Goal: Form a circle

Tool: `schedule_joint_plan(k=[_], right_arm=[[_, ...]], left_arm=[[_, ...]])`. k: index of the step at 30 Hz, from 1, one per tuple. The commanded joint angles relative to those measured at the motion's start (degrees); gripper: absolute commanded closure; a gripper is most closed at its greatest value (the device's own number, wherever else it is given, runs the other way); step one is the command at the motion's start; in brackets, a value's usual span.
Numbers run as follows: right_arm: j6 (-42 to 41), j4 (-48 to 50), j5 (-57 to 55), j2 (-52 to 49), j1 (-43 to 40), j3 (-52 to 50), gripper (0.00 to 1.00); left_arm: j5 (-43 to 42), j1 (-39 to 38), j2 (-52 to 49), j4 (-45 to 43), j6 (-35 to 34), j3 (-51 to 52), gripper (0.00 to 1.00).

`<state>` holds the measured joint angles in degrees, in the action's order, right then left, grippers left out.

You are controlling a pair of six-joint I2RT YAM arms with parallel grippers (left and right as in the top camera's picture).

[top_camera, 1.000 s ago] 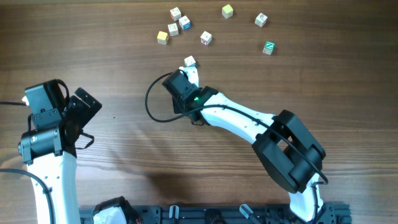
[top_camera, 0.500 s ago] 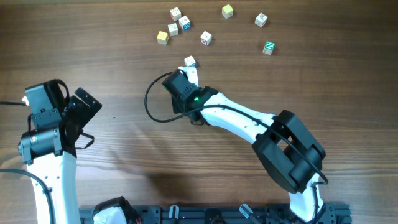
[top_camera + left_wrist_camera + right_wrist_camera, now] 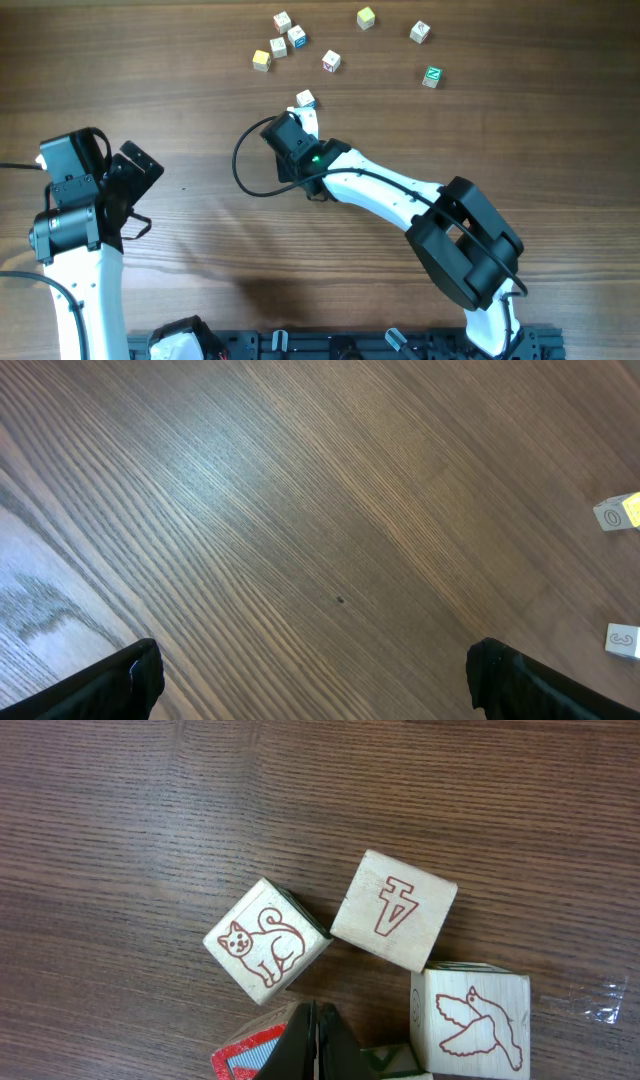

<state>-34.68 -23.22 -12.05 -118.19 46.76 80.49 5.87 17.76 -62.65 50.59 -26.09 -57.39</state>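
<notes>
Wooden and only partly seen: of the circle (image 3: pixel 372 935), in the right wrist view, just a cat cube (image 3: pixel 267 940) at 9 o'clock, a number cube (image 3: pixel 393 910) at 12 and a bird cube (image 3: pixel 470 1015) at 4, close-set on the table (image 3: pixel 120 840); cropped by the bottom edge, a red-faced cube (image 3: pixel 248 1058) at 7 and a green-marked scrap (image 3: pixel 385 1065) at 6, too little of it to name. From overhead, hard to find that ring: only one pale cube (image 3: pixel 305 99) poking out at 12 o'clock of the right gripper (image 3: pixel 309 118), near the table's centre, anything else lost under the wrist. Pressed fully together, that gripper's dark fingers (image 3: pixel 300 1045), clamping nothing, tip at 6 o'clock of the ring between red-faced cube and green-marked scrap; cannot tell whether touching either. Spread wide over bare wood at 9 o'clock, the left gripper (image 3: pixel 315 660), empty; only two finger stubs in its own view, plus two edge cubes (image 3: pixel 620 512) cut by the right border. Toward 12 o'clock overhead, eight loose cubes (image 3: pixel 331 62), faces too small to read
</notes>
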Motion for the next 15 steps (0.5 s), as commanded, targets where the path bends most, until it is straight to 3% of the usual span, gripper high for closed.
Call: schedule_joint_plan(k=[1, 15], right_arm=[[0.2, 0.2, 0.5, -1.5, 0.0, -0.3, 0.95], [0.2, 0.1, -0.1, -1.7, 0.0, -0.3, 0.96]], left_arm=[[-0.5, 0.3, 0.0, -0.1, -0.5, 0.0, 0.0], [-0.5, 0.3, 0.0, -0.1, -0.5, 0.0, 0.0]])
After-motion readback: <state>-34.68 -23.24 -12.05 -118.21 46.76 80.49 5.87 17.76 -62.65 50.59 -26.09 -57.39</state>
